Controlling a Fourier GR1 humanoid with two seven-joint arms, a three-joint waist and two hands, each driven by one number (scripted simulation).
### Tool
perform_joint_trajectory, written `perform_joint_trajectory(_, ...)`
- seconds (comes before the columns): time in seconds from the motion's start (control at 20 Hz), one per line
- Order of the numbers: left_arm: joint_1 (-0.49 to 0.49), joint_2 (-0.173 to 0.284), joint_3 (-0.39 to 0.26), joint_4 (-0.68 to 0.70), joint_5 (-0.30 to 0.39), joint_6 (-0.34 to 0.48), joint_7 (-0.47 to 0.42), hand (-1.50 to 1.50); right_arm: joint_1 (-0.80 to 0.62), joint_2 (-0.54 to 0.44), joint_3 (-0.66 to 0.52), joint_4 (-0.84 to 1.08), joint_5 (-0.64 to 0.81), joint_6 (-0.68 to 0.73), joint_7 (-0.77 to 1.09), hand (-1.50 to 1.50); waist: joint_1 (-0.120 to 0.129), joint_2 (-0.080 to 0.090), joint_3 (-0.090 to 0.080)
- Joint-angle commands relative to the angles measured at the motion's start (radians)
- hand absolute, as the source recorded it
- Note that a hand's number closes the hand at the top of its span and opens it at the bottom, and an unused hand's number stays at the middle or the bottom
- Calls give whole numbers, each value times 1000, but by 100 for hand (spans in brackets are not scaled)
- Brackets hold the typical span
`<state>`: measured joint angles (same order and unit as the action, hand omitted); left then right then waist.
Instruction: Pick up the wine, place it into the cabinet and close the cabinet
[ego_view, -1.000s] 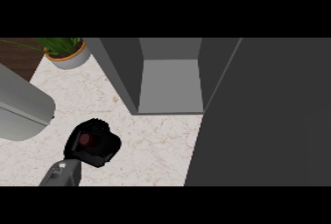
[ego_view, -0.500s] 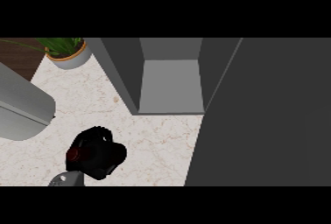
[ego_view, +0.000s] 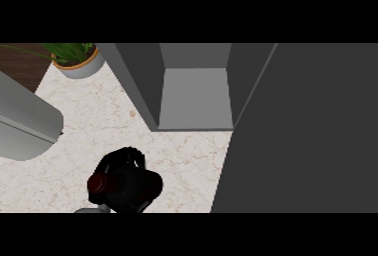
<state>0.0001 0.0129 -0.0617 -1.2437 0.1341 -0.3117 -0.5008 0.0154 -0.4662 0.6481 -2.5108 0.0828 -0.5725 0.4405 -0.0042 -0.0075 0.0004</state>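
One hand (ego_view: 125, 182) shows in the head view, low and left of the middle, coming up from the lower edge on a short stretch of grey forearm. The view does not show whether it is the robot's left or right hand, since only this one is in sight. Its black fingers are curled round one wine bottle (ego_view: 97, 183), of which the dark red cap shows at the hand's left side; the rounded black body shows too, reaching to the right. So the wine is in the hand, above the counter (ego_view: 88, 115) and in front of the cabinet, not inside it.

The counter is pale, speckled stone. On it stands one grey cabinet (ego_view: 196, 95), open toward the view, with a bare grey floor inside and grey side walls. Its one door (ego_view: 303, 130) is swung wide and fills the right part of the view as a large dark grey slab reaching to the lower edge.

At the top left corner stands one potted plant (ego_view: 77, 60), green leaves in a pale round pot with a tan rim. At the left edge lies one large grey rounded object (ego_view: 22, 125), partly cut off; what it is cannot be told. A patch of dark brown surface shows behind it.
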Motion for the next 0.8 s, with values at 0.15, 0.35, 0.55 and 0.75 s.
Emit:
perform_joint_trajectory(0.15,45,-13,-146,-179,27,158,102,150,129,-47,28,-239,43,0,32,-150,-12,-1,0)
perform_joint_trajectory(0.35,51,-13,-206,-244,4,278,119,150,109,-48,7,-227,24,10,32,-150,-8,1,-1)
perform_joint_trajectory(0.55,-106,-13,-195,-129,17,396,111,150,118,-51,-8,-214,17,13,4,-150,-17,5,-1)
perform_joint_trajectory(0.75,-169,-13,-240,-132,3,479,169,150,164,-76,-7,-215,3,25,-28,-150,-18,4,0)
